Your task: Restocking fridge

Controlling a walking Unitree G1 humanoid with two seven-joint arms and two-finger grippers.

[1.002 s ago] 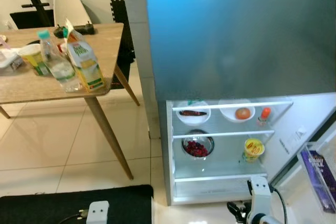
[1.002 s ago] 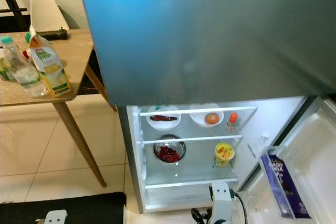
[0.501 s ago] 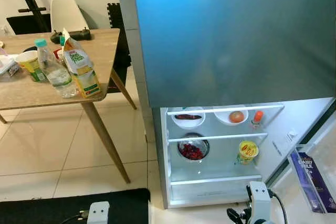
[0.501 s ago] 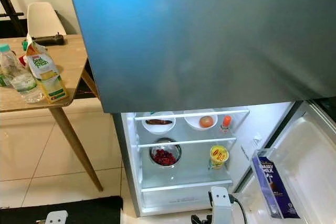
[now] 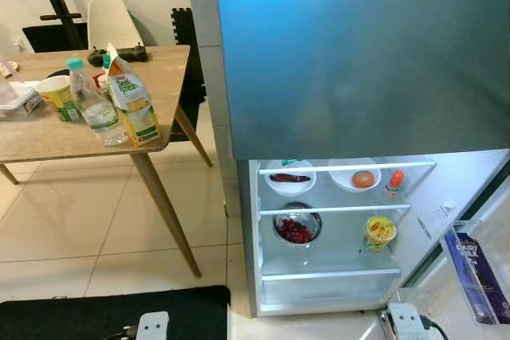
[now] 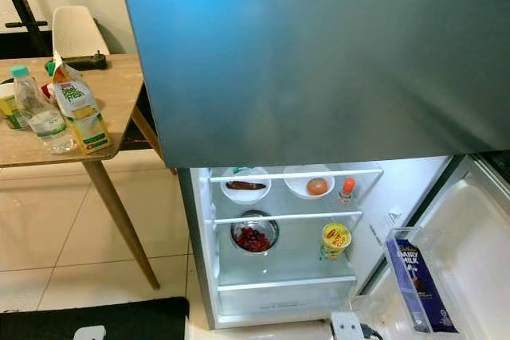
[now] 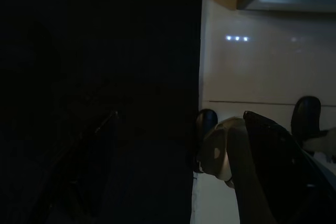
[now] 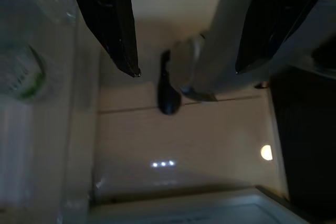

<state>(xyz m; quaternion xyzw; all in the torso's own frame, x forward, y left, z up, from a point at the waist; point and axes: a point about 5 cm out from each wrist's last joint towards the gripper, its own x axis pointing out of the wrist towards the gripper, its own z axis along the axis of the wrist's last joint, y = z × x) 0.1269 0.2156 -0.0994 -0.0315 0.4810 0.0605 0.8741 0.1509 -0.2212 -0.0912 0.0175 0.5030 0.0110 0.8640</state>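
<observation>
The fridge (image 5: 358,53) stands with its lower door swung open to the right. On its lit shelves are a white bowl with a dark sausage (image 5: 289,178), a bowl with an orange fruit (image 5: 362,178), a small orange-capped bottle (image 5: 394,182), a bowl of red berries (image 5: 296,229) and a yellow cup (image 5: 379,231). A purple chocolate pack (image 5: 478,274) stands in the door shelf. My right gripper (image 8: 186,71) hangs open over the tiles with nothing between its fingers; a clear bottle (image 8: 29,51) is beside it. My right arm's white end (image 5: 406,322) shows low by the fridge.
To the left, a wooden table (image 5: 48,137) holds a juice carton (image 5: 134,107), a water bottle (image 5: 94,111) and a green-yellow cup (image 5: 57,96). A white chair (image 5: 111,21) stands behind it. A black mat (image 5: 111,312) lies on the tiles at my feet.
The head view has shifted slightly. My right arm has sunk towards the picture's bottom edge. Nothing in the fridge or on the table has moved.
</observation>
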